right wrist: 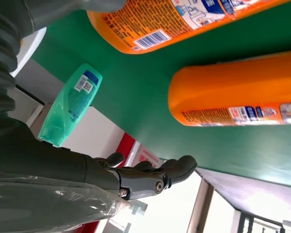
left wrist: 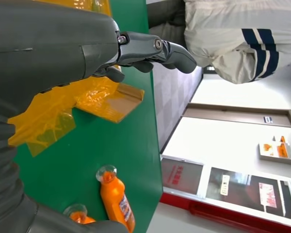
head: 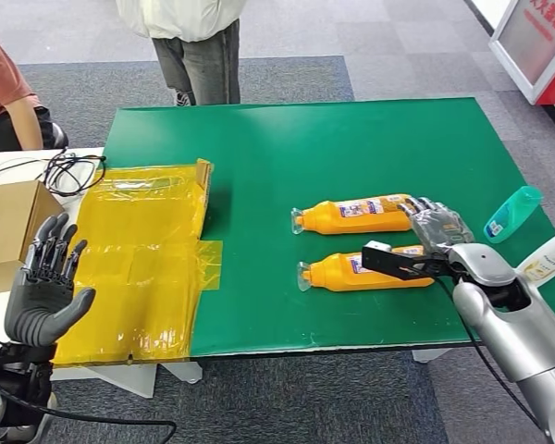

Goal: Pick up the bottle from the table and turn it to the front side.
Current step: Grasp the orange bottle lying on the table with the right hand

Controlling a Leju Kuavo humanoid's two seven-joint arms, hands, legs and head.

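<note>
Two orange bottles lie on their sides on the green table (head: 275, 148), caps pointing left: a far bottle (head: 351, 215) and a near bottle (head: 358, 273). My right hand (head: 438, 225) hovers at their base ends, between the two, fingers spread and holding nothing. In the right wrist view its dark fingers (right wrist: 155, 177) stretch out empty beside one orange bottle (right wrist: 239, 92), and another showing a barcode (right wrist: 162, 24) lies by the thumb. My left hand (head: 44, 287) is raised, open, at the table's left side, far from the bottles; its fingers (left wrist: 155, 48) are empty.
A yellow plastic sheet (head: 141, 259) covers the table's left part. A cardboard box (head: 9, 222) and cables (head: 68, 171) lie further left. A teal bottle (head: 511, 213) and a white bottle (head: 547, 259) lie at the right edge. One person (head: 191, 46) stands behind the table, another (head: 3, 92) at left.
</note>
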